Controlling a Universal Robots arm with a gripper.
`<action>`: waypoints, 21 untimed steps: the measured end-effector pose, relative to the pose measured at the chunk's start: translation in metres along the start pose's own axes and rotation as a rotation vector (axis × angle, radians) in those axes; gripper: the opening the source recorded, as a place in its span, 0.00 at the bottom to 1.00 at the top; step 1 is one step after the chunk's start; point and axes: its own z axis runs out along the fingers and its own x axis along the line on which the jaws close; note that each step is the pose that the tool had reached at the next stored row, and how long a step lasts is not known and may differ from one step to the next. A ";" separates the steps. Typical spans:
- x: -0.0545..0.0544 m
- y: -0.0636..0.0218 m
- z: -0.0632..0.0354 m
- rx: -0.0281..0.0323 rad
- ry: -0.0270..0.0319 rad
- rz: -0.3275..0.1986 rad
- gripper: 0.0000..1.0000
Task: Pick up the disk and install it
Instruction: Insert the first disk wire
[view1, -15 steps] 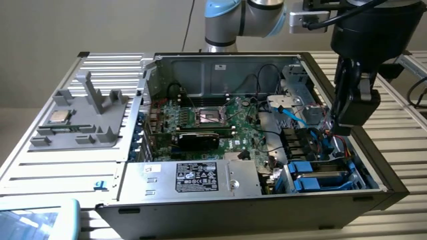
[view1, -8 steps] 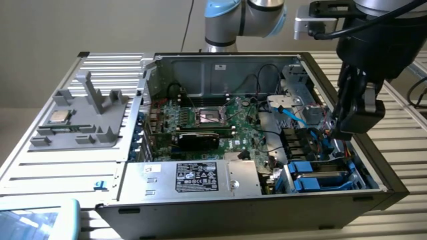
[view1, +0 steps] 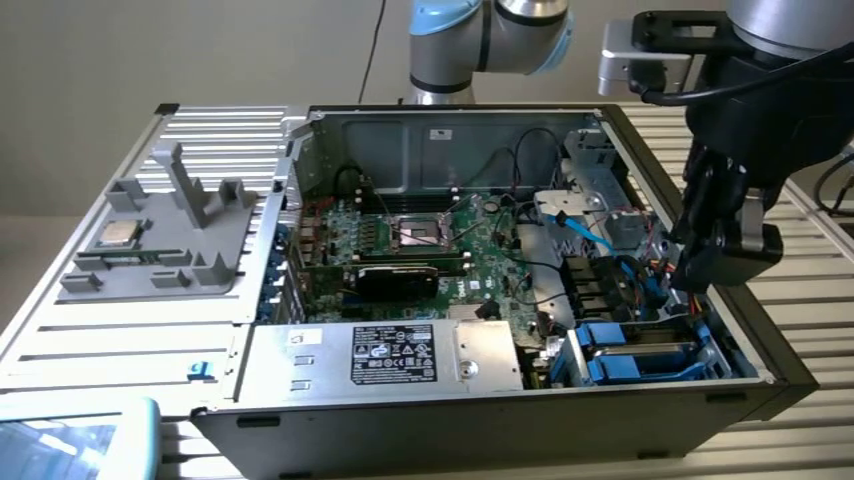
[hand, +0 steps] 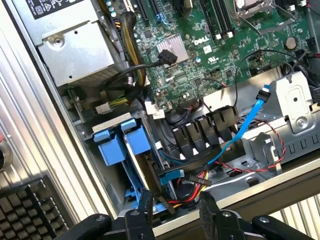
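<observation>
The disk's blue carrier (view1: 641, 357) (hand: 120, 142) stands in the drive bay at the near corner of the open computer case (view1: 781, 355), on the exterior view's right. Only the blue frame and a thin grey strip of the disk show; its label is hidden. My gripper (view1: 714, 275) (hand: 177, 215) hangs over the case's right wall, just above and behind that bay. Its black fingers (hand: 145, 212) stand apart and open, with nothing between them.
A silver power supply (view1: 387, 355) (hand: 75, 50) fills the case's front left, with the green motherboard (view1: 414, 240) (hand: 200, 45) behind it. A blue cable (view1: 587, 225) (hand: 245, 125) and loose wires cross beside the bay. A grey fixture (view1: 174, 250) holding a small chip (view1: 120, 233) lies outside, left.
</observation>
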 end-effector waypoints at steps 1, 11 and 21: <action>0.000 -0.0001 0.0000 -0.0012 -0.0021 -0.007 0.50; 0.008 -0.0038 0.0006 -0.0140 -0.0225 -0.113 0.50; 0.028 -0.0118 0.0071 -0.0284 -0.0560 -0.122 0.50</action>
